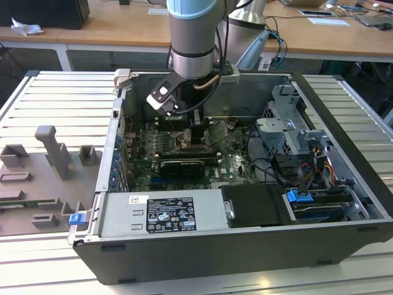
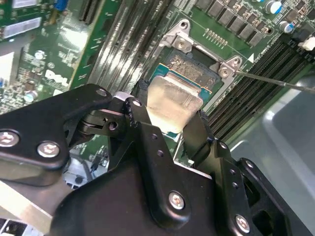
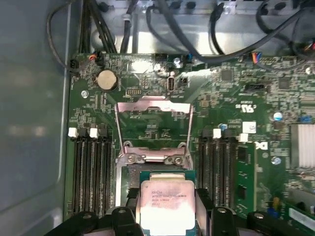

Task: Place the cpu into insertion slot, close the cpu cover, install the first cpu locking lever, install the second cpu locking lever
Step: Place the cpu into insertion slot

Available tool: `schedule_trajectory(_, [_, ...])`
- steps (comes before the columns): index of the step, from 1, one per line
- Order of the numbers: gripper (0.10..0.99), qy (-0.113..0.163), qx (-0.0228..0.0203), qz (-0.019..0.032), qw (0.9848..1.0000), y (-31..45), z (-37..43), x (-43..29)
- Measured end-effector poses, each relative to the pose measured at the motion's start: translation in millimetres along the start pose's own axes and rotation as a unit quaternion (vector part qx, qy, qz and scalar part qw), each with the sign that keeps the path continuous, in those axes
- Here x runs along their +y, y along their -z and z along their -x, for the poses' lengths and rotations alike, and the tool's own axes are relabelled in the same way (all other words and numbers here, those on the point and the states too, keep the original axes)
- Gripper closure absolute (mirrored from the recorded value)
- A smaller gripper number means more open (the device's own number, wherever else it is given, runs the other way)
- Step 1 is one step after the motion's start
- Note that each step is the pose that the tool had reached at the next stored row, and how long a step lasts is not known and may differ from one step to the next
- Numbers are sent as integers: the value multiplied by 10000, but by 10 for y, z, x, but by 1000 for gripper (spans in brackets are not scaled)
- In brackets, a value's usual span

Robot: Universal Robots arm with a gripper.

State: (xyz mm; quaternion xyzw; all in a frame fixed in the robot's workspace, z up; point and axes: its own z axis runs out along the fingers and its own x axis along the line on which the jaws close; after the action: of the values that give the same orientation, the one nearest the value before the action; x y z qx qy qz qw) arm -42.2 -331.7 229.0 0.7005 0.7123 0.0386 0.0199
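In both wrist views my gripper (image 3: 166, 209) is shut on the cpu (image 3: 165, 199), a small silver-topped square chip held by two opposite edges between black fingers (image 2: 198, 132). The chip hangs slightly tilted just above the insertion slot (image 2: 189, 66), a dark square socket with metal corner brackets on the green board; part of the socket is hidden under the chip. The cpu cover (image 3: 152, 104), a thin silvery frame, stands flipped open beyond the socket's hinge edge. In the exterior view the gripper (image 1: 196, 136) reaches down into the open computer case over the board's middle.
Long black memory slots (image 3: 88, 172) flank the socket on both sides. A thin metal lever rod (image 2: 275, 81) sticks out beside the socket. A black card (image 1: 181, 167), the power supply (image 1: 163, 212), a drive cage (image 1: 288, 132) and cables (image 3: 162, 19) crowd the case.
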Motion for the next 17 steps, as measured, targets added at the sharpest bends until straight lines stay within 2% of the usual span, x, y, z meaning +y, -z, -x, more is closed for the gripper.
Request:
schedule_trajectory(2, [553, 1, -2, 0, 10000, -34, -28, -7])
schedule_trajectory(3, [553, -10, -4, 1, 10000, -98, -69, -41])
schedule_trajectory(5, [553, -102, -15, 3, 9999, -166, -88, -54])
schedule_trajectory(8, [553, -99, -41, 3, 9999, -224, -97, -56])
schedule_trajectory(15, [553, -100, -54, 3, 9999, -273, -110, -52])
schedule_trajectory(17, [553, -97, -73, 2, 9999, -282, -111, -52])
